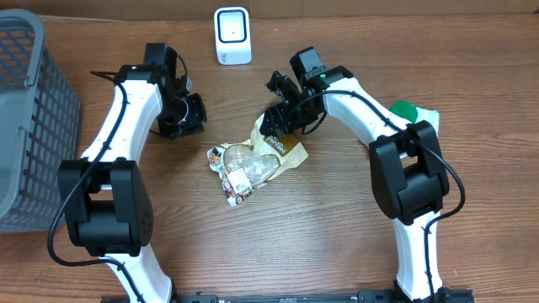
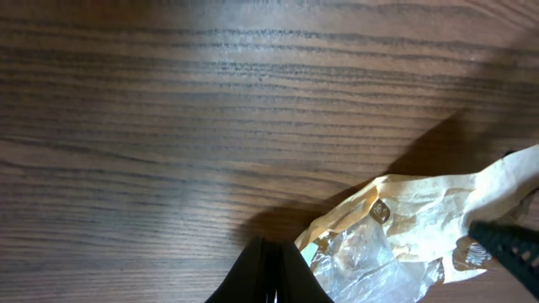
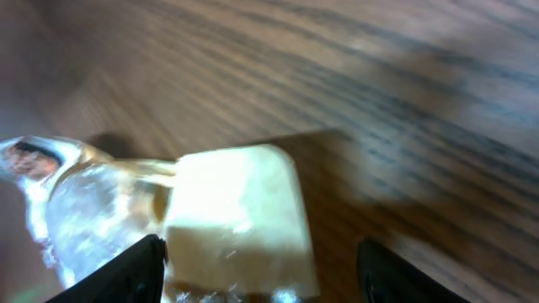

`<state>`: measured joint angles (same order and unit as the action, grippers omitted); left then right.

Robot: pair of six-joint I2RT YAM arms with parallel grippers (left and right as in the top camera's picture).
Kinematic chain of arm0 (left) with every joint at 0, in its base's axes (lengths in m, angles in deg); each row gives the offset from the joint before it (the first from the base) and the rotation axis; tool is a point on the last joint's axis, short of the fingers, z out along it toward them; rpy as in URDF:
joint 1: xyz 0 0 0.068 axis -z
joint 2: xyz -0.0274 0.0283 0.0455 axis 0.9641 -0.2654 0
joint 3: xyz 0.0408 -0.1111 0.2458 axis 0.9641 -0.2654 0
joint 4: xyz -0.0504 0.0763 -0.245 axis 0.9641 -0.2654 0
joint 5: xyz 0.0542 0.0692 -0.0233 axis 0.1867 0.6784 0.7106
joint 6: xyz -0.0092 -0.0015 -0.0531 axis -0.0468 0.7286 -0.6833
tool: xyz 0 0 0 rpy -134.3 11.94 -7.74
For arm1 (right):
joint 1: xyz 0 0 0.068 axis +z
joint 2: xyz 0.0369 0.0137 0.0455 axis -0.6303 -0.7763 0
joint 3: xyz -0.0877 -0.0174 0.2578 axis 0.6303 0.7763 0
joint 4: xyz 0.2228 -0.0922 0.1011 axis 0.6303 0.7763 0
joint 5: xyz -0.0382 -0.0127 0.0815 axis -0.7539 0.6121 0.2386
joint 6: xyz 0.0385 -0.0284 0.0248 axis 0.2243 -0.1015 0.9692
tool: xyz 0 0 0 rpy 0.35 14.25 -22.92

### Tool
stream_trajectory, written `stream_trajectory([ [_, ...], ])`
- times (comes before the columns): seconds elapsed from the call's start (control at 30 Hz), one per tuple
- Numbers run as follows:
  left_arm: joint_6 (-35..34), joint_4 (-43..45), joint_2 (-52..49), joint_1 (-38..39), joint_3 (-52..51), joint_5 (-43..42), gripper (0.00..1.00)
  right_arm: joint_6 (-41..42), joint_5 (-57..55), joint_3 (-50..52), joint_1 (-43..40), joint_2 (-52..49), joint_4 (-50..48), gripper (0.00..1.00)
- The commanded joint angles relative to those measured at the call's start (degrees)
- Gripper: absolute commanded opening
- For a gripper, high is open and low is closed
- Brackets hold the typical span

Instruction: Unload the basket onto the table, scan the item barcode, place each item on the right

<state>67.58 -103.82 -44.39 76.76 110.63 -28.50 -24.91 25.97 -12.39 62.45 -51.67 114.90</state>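
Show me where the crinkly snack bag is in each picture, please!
Overhead: the snack bag lies in the middle of the picture.
Left wrist: it fills the bottom right part.
Right wrist: it sits at the lower left and middle, blurry and very close.
Shared landmark: the brown wood-grain table shows under the bag in all three views.

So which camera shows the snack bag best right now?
Overhead: nearly the whole snack bag shows, in sharp focus. Left wrist catches only its tan end and some clear film at the frame's lower right; right wrist is very close and blurred, showing just a tan flap and clear film.
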Motion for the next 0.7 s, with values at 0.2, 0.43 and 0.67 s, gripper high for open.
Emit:
stream_trajectory([
  [0.2, 1.1, 0.3, 1.7, 0.3, 1.0, 0.3, 0.04, -4.5, 4.2, 2.2, 1.4, -0.6, -0.8, 0.7],
  [0.43, 1.1, 0.7, 1.7, 0.5, 0.8, 0.3, 0.04, -4.3, 4.2, 2.3, 1.9, -3.2, -0.2, 0.66],
  [0.67, 1.3, 0.8, 1.7, 0.5, 0.8, 0.3, 0.04, -4.0, 5.8, 2.3, 2.0, -3.4, 2.0, 0.34],
])
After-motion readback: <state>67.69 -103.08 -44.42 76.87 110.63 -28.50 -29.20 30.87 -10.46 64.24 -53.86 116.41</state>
